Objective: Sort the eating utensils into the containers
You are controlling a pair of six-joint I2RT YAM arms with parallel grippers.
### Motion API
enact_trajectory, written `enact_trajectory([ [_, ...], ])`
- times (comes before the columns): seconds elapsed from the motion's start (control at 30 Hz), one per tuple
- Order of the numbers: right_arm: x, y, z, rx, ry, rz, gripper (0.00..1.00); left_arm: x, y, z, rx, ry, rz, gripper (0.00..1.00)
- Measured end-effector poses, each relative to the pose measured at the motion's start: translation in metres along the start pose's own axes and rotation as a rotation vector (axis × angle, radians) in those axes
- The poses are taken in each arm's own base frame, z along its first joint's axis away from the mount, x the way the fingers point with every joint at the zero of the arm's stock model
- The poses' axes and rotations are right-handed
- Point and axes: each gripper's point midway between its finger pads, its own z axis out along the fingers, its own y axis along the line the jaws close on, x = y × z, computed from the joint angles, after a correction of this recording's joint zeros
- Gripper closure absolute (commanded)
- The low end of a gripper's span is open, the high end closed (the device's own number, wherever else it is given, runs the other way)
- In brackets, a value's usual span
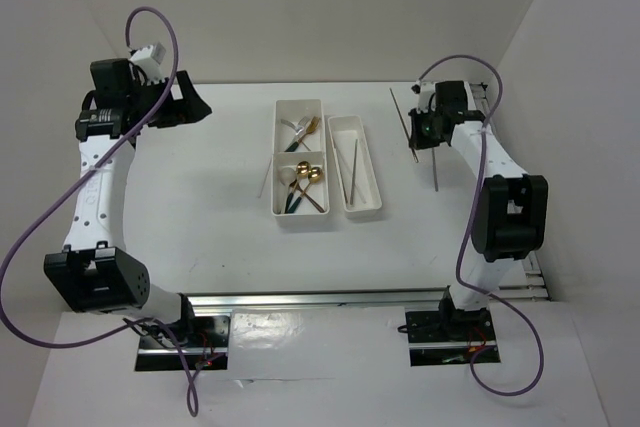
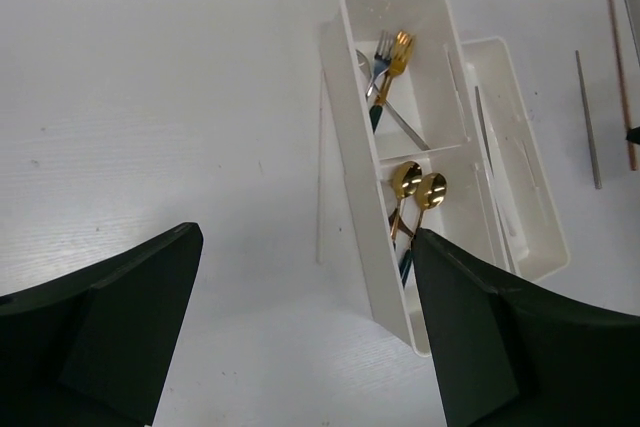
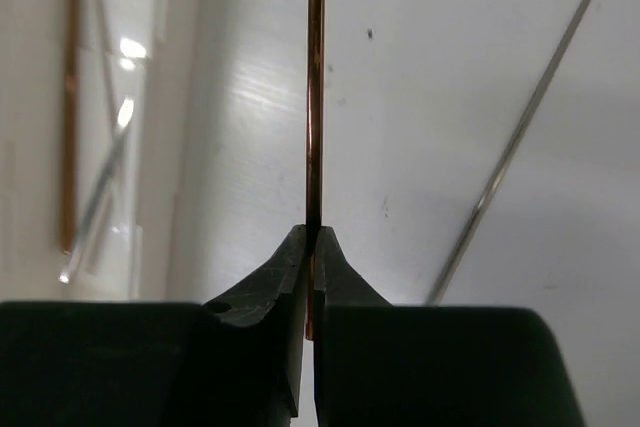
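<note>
Right gripper [image 3: 313, 239]: clenched on brown chopstick [image 3: 315, 97], centre of wrist frame
Left gripper [image 2: 305, 237]: spread wide
Silver chopstick [image 3: 510, 147]: on table [image 3: 420, 47], right of held one
Two-compartment tray [image 1: 276, 167]: overhead centre, gold spoons [image 2: 420, 185] inside

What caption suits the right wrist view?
Right gripper shut on a brown chopstick, a silver chopstick lying nearby.
</note>
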Motion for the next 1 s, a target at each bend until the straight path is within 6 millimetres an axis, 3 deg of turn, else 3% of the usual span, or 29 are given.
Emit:
enact_trajectory([
  [0.13,-0.043,0.024,-0.018,-0.051,-0.103,0.032,1.00,0.001,0.004,-0.006,-0.040,-0.014,0.004,0.00],
  [0.23,-0.053,0.056,-0.020,-0.130,-0.113,0.066,1.00,0.005,0.005,-0.008,-0.045,-0.005,-0.001,0.00],
  [0.3,-0.046,0.092,-0.018,-0.211,-0.070,0.103,1.00,0.007,0.008,-0.008,-0.065,0.002,-0.005,0.00],
  [0.43,-0.036,0.114,-0.009,-0.252,-0.019,0.139,1.00,0.007,0.016,-0.009,-0.118,-0.004,-0.043,0.00],
  [0.73,0.010,0.127,0.023,-0.260,0.144,0.251,1.00,0.016,0.029,-0.008,-0.202,0.010,-0.129,0.00],
  [0.77,0.014,0.129,0.025,-0.260,0.156,0.255,0.91,0.018,0.031,-0.008,-0.211,0.016,-0.134,0.00],
  [0.83,0.019,0.134,0.028,-0.270,0.175,0.256,0.85,0.022,0.034,-0.007,-0.222,0.025,-0.136,0.00],
  [0.9,0.022,0.140,0.030,-0.284,0.188,0.256,0.73,0.027,0.034,-0.005,-0.220,0.040,-0.127,0.00],
  [1.0,0.024,0.146,0.032,-0.300,0.200,0.253,0.61,0.045,0.030,0.002,-0.183,0.091,-0.091,0.00],
])
